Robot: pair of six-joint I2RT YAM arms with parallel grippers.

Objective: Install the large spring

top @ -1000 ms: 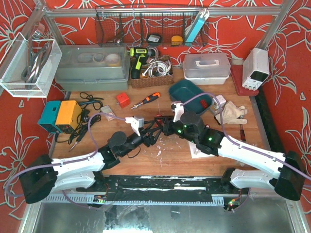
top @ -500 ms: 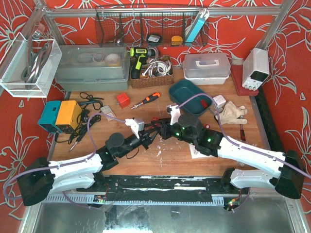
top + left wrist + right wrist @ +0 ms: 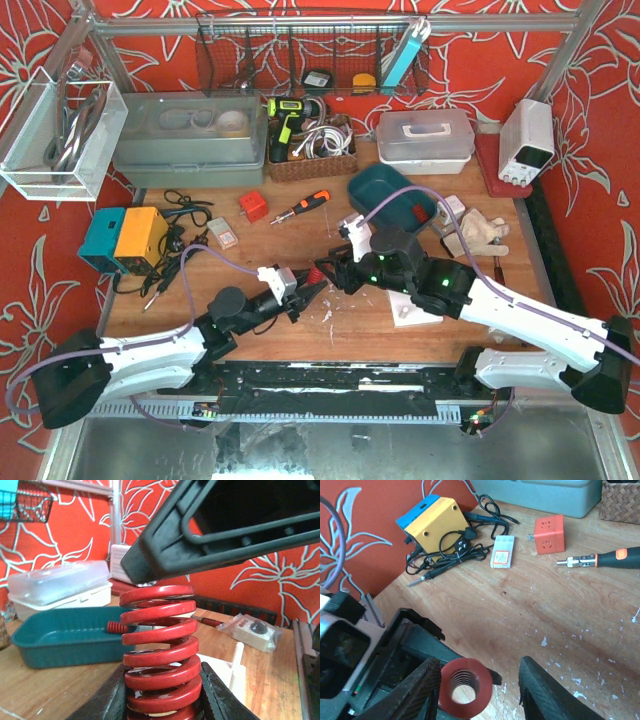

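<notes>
Spring, red, sits clamped in left tool; right tool gapes around it.

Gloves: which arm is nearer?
Right. The right arm passes just beside the gloves; the left arm lies far across on the left.

Bright red all over the large spring. Dark teal on the tray. Red with white outlined flowers across the wall. Yellow and blue on the box, orange on the cube. Brown wood grain, flecked white, on the table.
</notes>
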